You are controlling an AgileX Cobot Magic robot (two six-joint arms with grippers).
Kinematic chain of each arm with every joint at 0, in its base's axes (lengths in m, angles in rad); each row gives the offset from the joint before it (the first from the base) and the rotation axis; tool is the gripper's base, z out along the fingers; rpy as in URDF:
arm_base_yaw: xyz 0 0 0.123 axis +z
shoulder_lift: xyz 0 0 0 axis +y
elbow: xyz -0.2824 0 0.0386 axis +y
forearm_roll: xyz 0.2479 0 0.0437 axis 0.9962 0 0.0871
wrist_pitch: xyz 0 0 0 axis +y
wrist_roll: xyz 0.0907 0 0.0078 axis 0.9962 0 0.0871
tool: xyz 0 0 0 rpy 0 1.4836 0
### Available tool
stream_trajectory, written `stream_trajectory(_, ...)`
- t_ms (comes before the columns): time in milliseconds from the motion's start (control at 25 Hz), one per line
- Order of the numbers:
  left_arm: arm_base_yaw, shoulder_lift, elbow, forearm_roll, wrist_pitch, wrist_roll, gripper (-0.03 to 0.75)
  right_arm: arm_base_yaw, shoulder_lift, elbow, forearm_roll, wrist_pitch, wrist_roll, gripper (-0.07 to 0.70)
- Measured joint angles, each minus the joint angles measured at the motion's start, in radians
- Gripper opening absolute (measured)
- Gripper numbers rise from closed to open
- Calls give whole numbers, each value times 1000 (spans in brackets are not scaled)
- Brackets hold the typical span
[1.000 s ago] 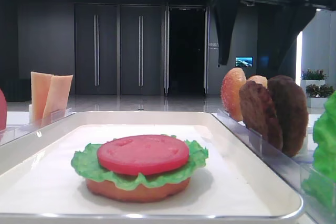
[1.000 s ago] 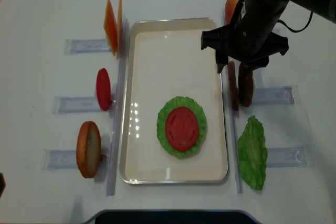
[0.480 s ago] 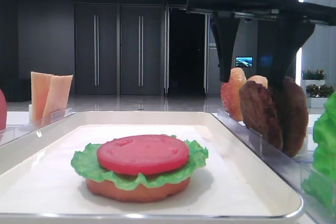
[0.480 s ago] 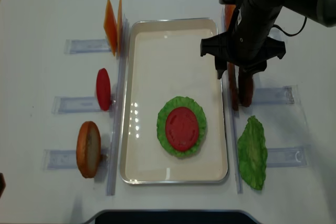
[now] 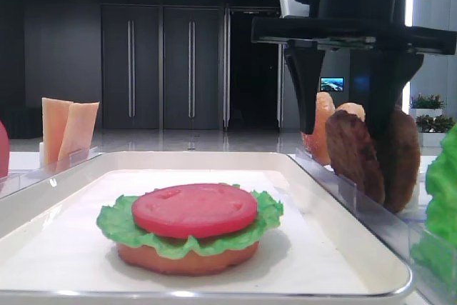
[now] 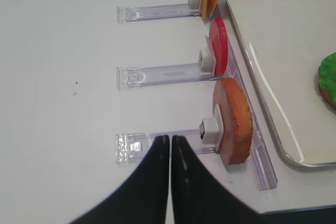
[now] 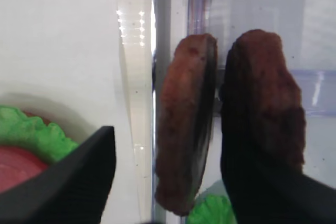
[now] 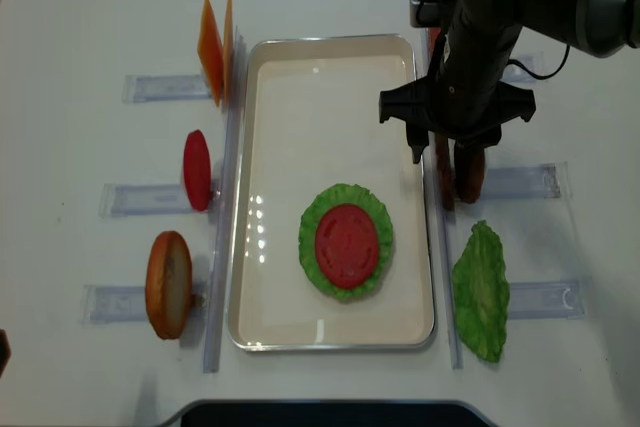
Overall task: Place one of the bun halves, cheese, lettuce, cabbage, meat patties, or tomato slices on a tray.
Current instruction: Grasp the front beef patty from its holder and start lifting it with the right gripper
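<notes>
**Right wrist view: wide-open jaws straddling one patty**

Right wrist showed the right gripper (image 7: 163, 182) spread wide, one finger over the tray (image 7: 58, 35) side, the other between the two meat patties (image 7: 184, 124). No contact visible; nothing held. Both patties stood on edge in a clear rack (image 8: 520, 182) just right of the tray. On the tray: bun base, lettuce (image 8: 345, 239), tomato slice (image 8: 347, 244) stacked. Left gripper (image 6: 169, 145) was fully closed, empty, hovering over the table near an upright bun half (image 6: 233, 121).
</notes>
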State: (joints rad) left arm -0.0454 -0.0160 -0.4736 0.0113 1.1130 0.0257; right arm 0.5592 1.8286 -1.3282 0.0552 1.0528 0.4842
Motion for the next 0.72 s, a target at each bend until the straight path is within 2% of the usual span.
stream_trajectory(160,0,0,0,0,0,0,0,1,2,0,-33,1,-1,387)
stream_trajectory(440,0,0,0,0,0,0,0,1,2,0,-83,9,-1,197)
stream_trajectory(560,0,0,0,0,0,0,0,1,2,0,-113,23,-1,149)
stream_trajectory(720,0,0,0,0,0,0,0,2,2,-1,-134,34,-1,144)
